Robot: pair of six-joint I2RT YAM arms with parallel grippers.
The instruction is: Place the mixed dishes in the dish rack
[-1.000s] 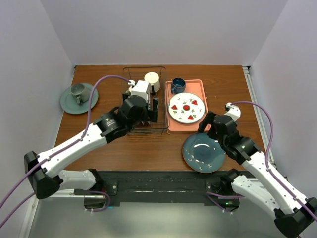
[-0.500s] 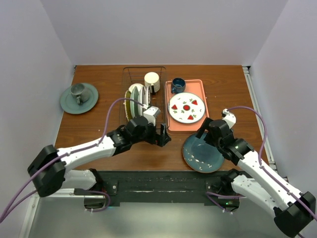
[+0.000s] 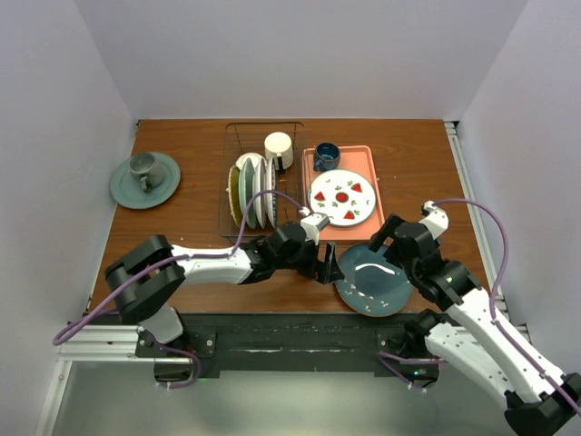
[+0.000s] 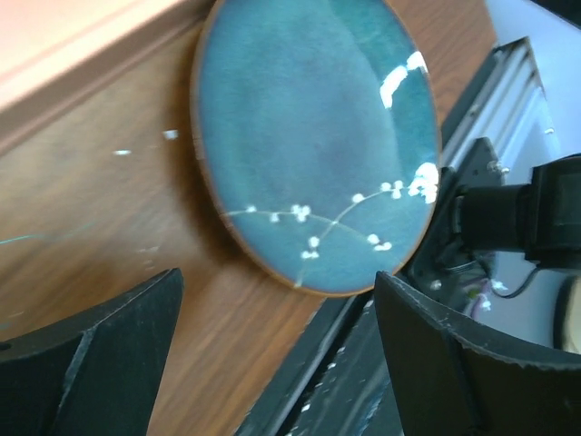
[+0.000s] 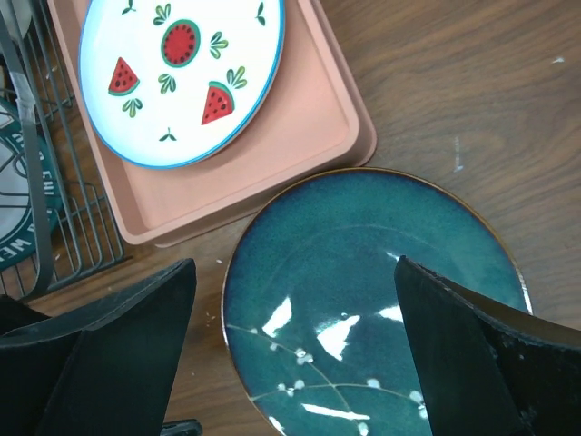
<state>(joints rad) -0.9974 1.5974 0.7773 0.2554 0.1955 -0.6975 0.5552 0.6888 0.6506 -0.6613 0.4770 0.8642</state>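
A dark teal plate with a white blossom sprig point(image 3: 374, 280) lies flat on the table near the front edge. It also shows in the left wrist view point(image 4: 313, 136) and the right wrist view point(image 5: 381, 309). My left gripper point(image 3: 329, 265) is open and empty at the plate's left edge point(image 4: 281, 363). My right gripper point(image 3: 388, 247) is open and empty just above the plate's far side point(image 5: 295, 363). The dark wire dish rack point(image 3: 230, 173) holds several plates on edge point(image 3: 251, 195) and a cream mug point(image 3: 279, 150).
A pink tray point(image 3: 363, 163) right of the rack carries a white plate with red fruit point(image 3: 342, 197) and a dark blue cup point(image 3: 327, 156). A grey-green cup on a saucer point(image 3: 145, 179) sits at the far left. The table's front edge runs just below the teal plate.
My left arm has left the rack and swung forward and right to the teal plate's left edge, uncovering the plates in the rack. My right gripper has barely moved over the plate.
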